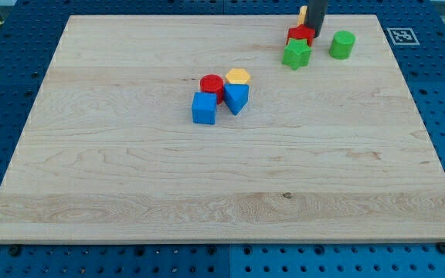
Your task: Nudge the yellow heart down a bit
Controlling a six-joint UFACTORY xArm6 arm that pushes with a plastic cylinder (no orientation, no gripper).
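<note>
Centre cluster: you'll find the red cylinder block point(212, 83) left of the yellow block point(238, 76), blue cube point(204, 108) below, blue triangular block point(236, 98) right.
Top right: red block point(300, 35) above green star block point(297, 54); green cylinder block point(342, 45) rightward.

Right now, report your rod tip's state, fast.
My tip: no gripper, holding nothing; down at the view's top, touching or nearly touching the red block, with a yellow-orange block partly hidden behind the rod.

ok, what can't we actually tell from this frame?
- Yellow heart: only a yellow-orange sliver shows at the view's top, behind the rod; its shape cannot be confirmed.
- My tip: its very end sits by the red block; contact cannot be told.
- Red block: partly covered by the green star-like block; shape unclear.
- Rod's upper part: cut off by the view's top edge.
</note>
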